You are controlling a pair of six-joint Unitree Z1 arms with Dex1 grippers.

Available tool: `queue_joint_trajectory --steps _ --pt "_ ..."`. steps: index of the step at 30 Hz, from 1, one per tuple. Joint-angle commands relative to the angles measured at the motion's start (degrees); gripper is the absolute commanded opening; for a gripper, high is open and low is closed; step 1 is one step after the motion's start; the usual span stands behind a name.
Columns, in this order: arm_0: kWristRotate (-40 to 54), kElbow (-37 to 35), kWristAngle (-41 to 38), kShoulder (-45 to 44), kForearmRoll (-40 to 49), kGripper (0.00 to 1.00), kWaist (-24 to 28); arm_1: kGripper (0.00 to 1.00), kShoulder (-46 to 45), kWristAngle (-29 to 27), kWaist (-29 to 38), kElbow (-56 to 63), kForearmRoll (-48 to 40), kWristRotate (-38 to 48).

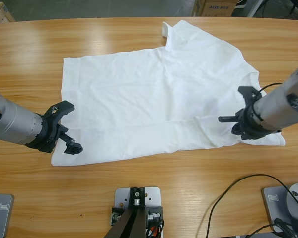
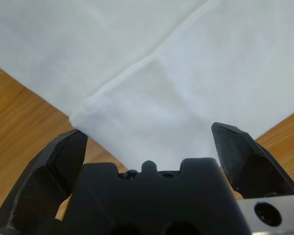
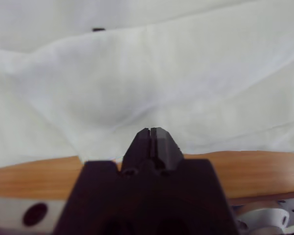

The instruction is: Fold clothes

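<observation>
A plain white T-shirt [image 1: 159, 94] lay spread across the wooden table, its near long edge folded over in a band, one short sleeve pointing toward the far edge, cloth lightly creased throughout.

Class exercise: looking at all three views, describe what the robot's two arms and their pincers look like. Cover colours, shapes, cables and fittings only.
Both arms are round silver-grey metal tubes ending in black wrist housings. Each carries a matte black pincer, the left pincer and the right pincer, with two chunky, angular jaws. A thin black cable loops beside the right arm's wrist. A small white marking shows on the left pincer's housing.
</observation>
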Motion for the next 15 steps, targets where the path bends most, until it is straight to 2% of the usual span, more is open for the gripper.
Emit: queue_joint_trajectory --steps 1,4,7,11,15 --pt "-0.50 1.55 -0.47 -0.90 -0.62 0.977 -0.49 0.000 7.57 2.04 -2.36 1.05 0.09 2.40" --pt "-0.59 1.69 -0.44 -0.91 -0.62 0.977 -0.49 0.000 8.36 2.11 -2.66 -1.62 5.10 3.47" --pt "-0.59 1.72 -0.37 -0.84 -0.70 0.977 -0.49 0.000 7.87 1.02 -2.69 -2.24 5.98 4.09" --pt "-0.60 1.78 -0.37 -0.77 -0.70 0.977 -0.49 0.000 0.40 -3.85 -3.03 -4.50 10.07 4.11" --pt "-0.67 1.78 -0.42 -0.69 -0.70 0.977 -0.49 0.000 -0.99 -7.15 -3.75 -8.23 13.29 3.81"
